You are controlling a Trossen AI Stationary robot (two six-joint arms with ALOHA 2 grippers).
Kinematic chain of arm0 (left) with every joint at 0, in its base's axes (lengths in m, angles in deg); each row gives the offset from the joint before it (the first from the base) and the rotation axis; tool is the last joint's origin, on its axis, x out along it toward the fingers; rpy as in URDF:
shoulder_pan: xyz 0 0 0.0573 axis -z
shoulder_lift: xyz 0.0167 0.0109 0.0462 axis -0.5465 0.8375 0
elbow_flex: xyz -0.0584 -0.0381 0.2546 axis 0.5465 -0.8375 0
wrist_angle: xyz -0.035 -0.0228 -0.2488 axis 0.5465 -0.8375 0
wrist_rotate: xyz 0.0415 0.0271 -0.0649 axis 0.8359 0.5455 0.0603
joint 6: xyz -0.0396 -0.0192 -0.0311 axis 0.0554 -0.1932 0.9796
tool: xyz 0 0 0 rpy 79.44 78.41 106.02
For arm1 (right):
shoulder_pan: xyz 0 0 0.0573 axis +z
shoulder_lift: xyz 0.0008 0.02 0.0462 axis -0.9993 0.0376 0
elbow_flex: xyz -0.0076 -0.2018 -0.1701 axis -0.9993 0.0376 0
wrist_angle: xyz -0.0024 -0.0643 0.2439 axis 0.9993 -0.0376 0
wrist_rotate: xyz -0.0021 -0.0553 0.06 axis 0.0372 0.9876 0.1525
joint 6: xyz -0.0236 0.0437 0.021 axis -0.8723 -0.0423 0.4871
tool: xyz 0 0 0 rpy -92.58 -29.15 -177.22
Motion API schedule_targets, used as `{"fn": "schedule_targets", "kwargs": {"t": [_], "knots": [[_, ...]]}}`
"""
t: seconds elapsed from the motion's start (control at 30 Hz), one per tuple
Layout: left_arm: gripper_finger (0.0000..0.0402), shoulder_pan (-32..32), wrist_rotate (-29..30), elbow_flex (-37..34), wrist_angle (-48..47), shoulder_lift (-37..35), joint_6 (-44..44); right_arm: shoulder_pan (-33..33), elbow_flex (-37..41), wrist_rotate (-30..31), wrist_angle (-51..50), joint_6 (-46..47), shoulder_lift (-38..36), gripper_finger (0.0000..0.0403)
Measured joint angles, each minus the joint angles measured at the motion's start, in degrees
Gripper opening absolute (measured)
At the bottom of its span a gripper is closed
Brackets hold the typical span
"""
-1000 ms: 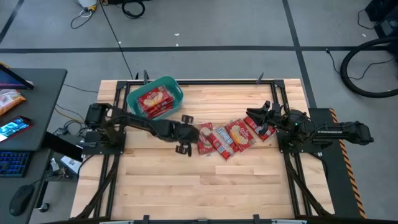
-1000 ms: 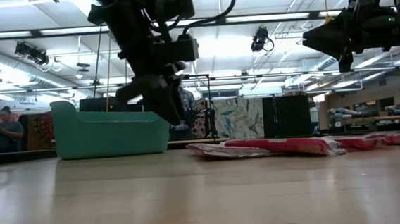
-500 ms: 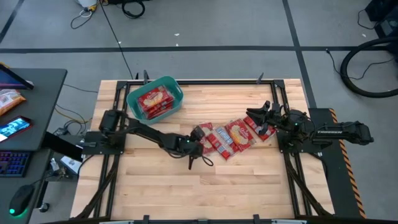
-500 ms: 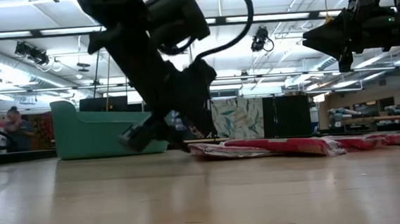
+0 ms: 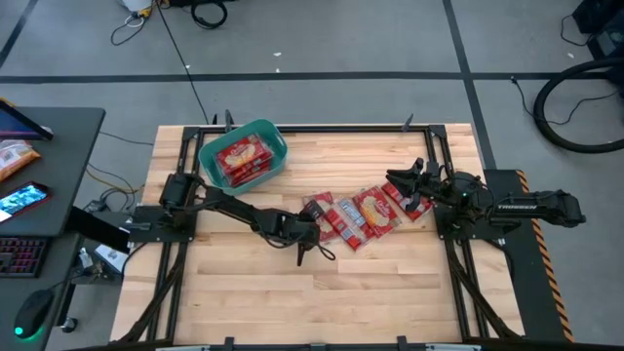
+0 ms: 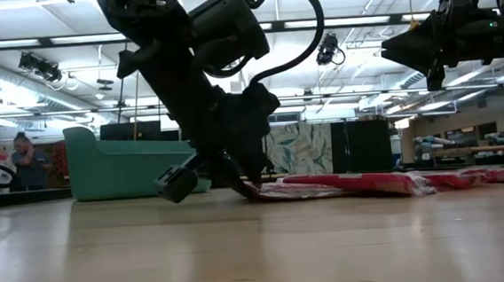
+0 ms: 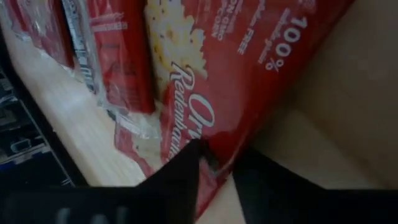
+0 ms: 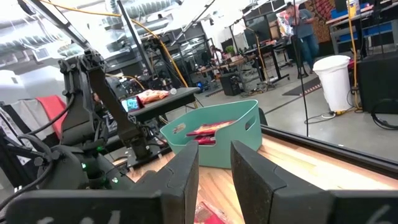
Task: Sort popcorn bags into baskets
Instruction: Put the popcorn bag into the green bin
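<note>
Several red popcorn bags (image 5: 356, 214) lie flat in an overlapping row across the middle of the table. More bags (image 5: 242, 156) lie inside the teal basket (image 5: 276, 146) at the far left. My left gripper (image 5: 310, 232) is down at the left end of the row, shut on the leftmost bag (image 7: 205, 93). My right gripper (image 5: 402, 181) hovers part open above the bag at the right end of the row (image 5: 409, 203) and touches nothing. My left gripper pinches the leftmost bag's edge (image 7: 211, 163) between its two fingers (image 7: 186, 163). It slants down from above and from the table's left. In the low view its tip meets the bag's end (image 6: 257, 191) at table height. The bag lies flat on the wood.
A desk left of the table carries an orange packet (image 5: 15, 156), a phone and a keyboard. Black frame rails run along the table's sides. Bare wood (image 5: 322, 292) fills the near half. A person (image 6: 27, 161) stands in the room behind the table.
My left gripper has moved only a little across the table. It has tipped downward and sunk to the left end of the bag row. In the last half second it has barely shifted.
</note>
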Motion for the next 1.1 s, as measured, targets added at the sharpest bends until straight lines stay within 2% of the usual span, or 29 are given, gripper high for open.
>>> {"fn": "schedule_targets", "kwargs": {"t": [0.1,0.17,0.27,0.5,0.73,0.93,1.1], "knots": [[0.0032,1.09,1.03,0.0,0.28,0.0,0.66,-0.01,0.0,0.0,-0.01,0.0,0.0,0.0098],[0.0016,2.06,3.37,0.01,0.35,0.0,3.1,-0.01,0.0,0.0,-0.02,-0.02,0.0,0.0098],[0.0016,3.46,7.38,0.13,-1.11,-0.63,6.21,-0.02,0.0,0.0,-0.02,0.0,0.0,0.0098],[0.0016,6.4,10.93,0.2,-9.63,-7.98,17.98,-0.02,-0.02,-0.01,0.0,-0.01,0.0,0.0098],[0.0016,7.38,11.84,0.24,-22.38,-18.87,34.98,0.0,-0.02,0.01,0.02,0.0,0.0,0.0098],[0.0016,8.37,18.98,0.28,-34.52,-26.08,48.2,-0.01,-0.01,0.04,0.0,0.0,0.0,0.0098],[0.0016,6.3,19.87,0.28,-46.36,-30.01,63.63,0.0,0.0,0.02,-0.02,-0.01,0.0,0.0098]]}}
